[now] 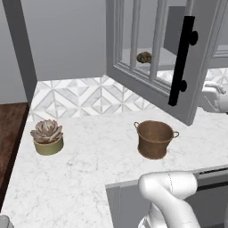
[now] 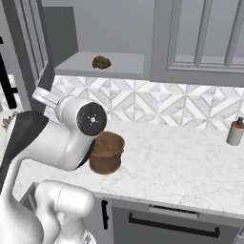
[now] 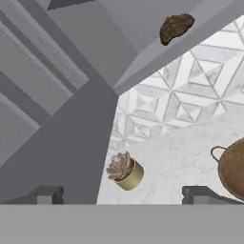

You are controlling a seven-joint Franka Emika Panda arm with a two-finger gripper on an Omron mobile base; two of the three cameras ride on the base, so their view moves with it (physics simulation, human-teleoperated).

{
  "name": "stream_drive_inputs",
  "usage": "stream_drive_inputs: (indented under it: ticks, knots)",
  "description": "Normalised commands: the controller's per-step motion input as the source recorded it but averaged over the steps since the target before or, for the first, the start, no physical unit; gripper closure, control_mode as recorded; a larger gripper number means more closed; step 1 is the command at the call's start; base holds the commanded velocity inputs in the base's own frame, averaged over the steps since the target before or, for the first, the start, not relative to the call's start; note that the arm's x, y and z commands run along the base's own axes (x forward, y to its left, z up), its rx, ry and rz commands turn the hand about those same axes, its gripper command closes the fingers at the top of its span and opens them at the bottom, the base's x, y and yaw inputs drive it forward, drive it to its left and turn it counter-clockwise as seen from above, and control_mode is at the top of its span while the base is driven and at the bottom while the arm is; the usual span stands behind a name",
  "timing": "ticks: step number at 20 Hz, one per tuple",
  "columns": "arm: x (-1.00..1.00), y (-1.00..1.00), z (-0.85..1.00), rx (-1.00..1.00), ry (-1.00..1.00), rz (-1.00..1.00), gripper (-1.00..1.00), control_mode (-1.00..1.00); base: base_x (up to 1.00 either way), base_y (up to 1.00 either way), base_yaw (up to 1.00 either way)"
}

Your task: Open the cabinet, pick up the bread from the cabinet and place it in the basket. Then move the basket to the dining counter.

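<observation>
Gripper point(image 3: 121, 195) spread wide, empty; bread point(image 3: 176, 27) on open cabinet point(image 1: 151, 58) shelf

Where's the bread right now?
The bread sits on the bottom shelf of the open cabinet, above the tiled backsplash. In the right base view it is up and slightly left of the basket on the counter.

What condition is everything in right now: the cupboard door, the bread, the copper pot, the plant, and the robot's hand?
cabinet door: swung open.
bread: lying on the cabinet shelf, not held.
basket: upright on the marble counter, empty.
succulent pot: upright on the counter, apart from the basket.
soap dispenser: standing upright by the tiled wall.
hand: open, holding nothing.
</observation>
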Motion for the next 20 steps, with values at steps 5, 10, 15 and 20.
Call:
stream_drive_inputs:
  ticks: [5, 10, 15, 20]
  knots:
    - [-0.11, 1.00, 0.00, -0.30, -0.07, 0.01, -1.00, -1.00, 0.00, 0.00, 0.00]
    - [0.25, 1.00, 0.07, -0.16, 0.03, -0.09, -1.00, -1.00, 0.00, 0.00, 0.00]
    - [0.15, -0.27, 0.25, 0.03, 0.03, -0.18, -1.00, -1.00, 0.00, 0.00, 0.00]
    - [0.16, -0.95, 0.27, 0.01, 0.00, -0.16, -1.00, -1.00, 0.00, 0.00, 0.00]
